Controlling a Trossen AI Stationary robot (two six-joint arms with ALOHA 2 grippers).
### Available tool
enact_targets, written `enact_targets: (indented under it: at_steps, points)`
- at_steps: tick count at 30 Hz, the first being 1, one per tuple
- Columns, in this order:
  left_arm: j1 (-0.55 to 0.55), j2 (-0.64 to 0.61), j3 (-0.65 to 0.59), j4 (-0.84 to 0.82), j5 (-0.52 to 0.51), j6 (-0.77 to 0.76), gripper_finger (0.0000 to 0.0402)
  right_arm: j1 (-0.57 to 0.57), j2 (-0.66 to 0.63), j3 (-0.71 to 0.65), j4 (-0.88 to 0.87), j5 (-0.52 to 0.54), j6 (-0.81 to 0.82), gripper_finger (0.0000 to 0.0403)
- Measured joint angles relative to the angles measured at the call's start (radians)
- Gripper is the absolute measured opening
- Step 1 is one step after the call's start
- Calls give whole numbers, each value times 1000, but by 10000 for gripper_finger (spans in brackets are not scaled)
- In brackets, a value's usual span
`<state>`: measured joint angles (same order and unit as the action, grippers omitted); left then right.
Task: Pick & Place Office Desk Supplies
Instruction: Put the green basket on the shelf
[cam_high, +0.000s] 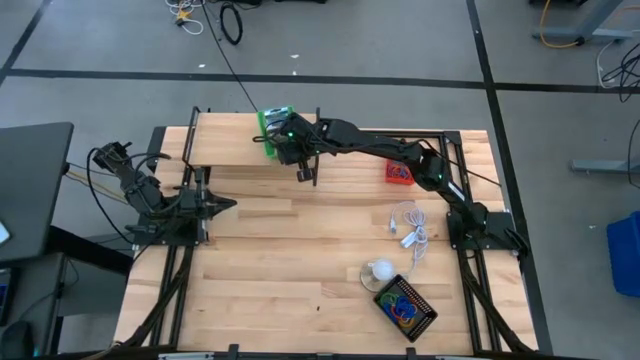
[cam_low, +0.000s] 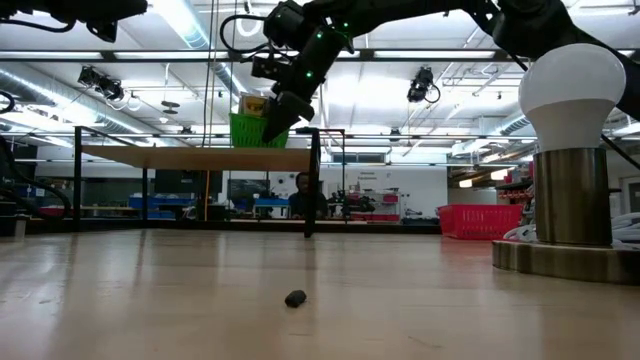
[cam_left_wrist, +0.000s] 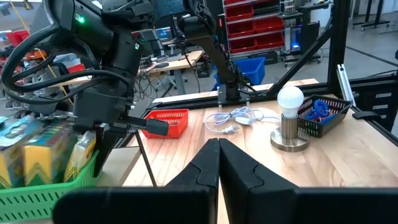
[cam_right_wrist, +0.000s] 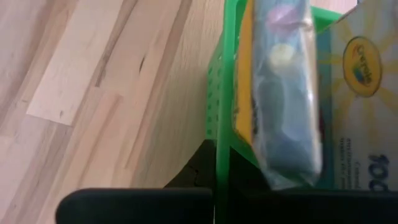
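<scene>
A green mesh basket (cam_high: 272, 125) holding yellow and green printed packets (cam_left_wrist: 37, 149) stands on a raised wooden shelf (cam_low: 190, 157) at the table's far edge. My right gripper (cam_right_wrist: 217, 149) reaches over from the right and is shut on the basket's wall. A blurred clear packet (cam_right_wrist: 286, 93) and a crayon box (cam_right_wrist: 364, 87) fill the basket beside the fingers. A black basket (cam_high: 405, 305) near the front right holds coloured loops. My left gripper (cam_high: 228, 205) waits shut at the table's left side, pointing level. My right gripper pinches the green basket's near wall at its rim (cam_right_wrist: 222, 124), one finger outside and the other inside beside the packets. The fingers slant down from the table's right side and lie along the wall. The basket stays upright, its bottom (cam_low: 250, 145) level with the shelf board.
A red basket (cam_high: 398, 172) stands at the right, behind a white cord (cam_high: 408, 225). A white ball-shaped lamp (cam_high: 380, 270) on a metal base stands beside the black basket. A small dark bit (cam_low: 295, 298) lies on the bare wood near the front. The shelf's thin black leg (cam_low: 314, 185) stands beside my right gripper.
</scene>
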<state>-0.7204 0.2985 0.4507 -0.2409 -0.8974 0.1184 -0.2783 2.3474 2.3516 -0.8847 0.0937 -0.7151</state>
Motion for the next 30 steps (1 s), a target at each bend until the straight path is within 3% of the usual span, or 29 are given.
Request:
enact_targets:
  at_steps: [16,30]
  points:
    - [0,0,0,0,19,2,9,18,0,0,4,16,-24,31]
    - [0,0,0,-3,19,6,9,27,-4,0,11,49,-24,153]
